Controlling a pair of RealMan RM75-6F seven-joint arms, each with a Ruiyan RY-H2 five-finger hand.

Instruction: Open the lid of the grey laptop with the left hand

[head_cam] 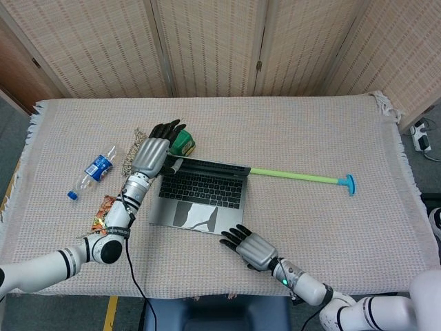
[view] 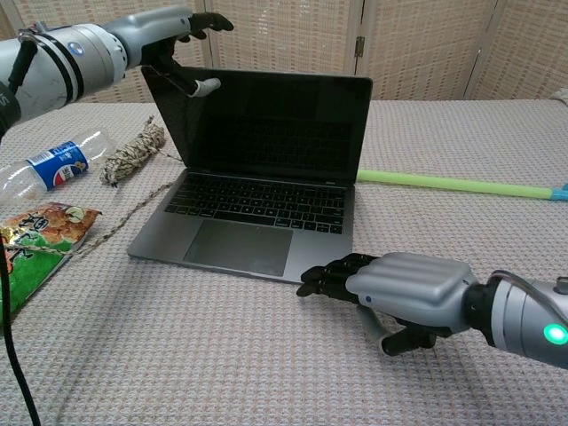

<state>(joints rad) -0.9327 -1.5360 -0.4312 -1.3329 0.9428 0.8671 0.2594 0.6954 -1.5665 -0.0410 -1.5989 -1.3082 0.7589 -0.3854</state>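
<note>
1. Grey laptop (view: 253, 191) stands open mid-table, lid upright.
2. Left hand (view: 164, 27) pushes the lid's top left corner — thumb in front, fingers open above.
3. Right hand (view: 404, 288) rests on the cloth just beside the laptop's front corner — holding nothing, fingers loosely spread.

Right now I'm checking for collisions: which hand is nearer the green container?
Left hand: right beside the green container, at the laptop's lid. Right hand rests near the table's front.

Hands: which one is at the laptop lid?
The left hand, raised at the top left corner of the grey laptop with its upright lid. The right hand rests low on the table cloth before the laptop's front edge.
</note>
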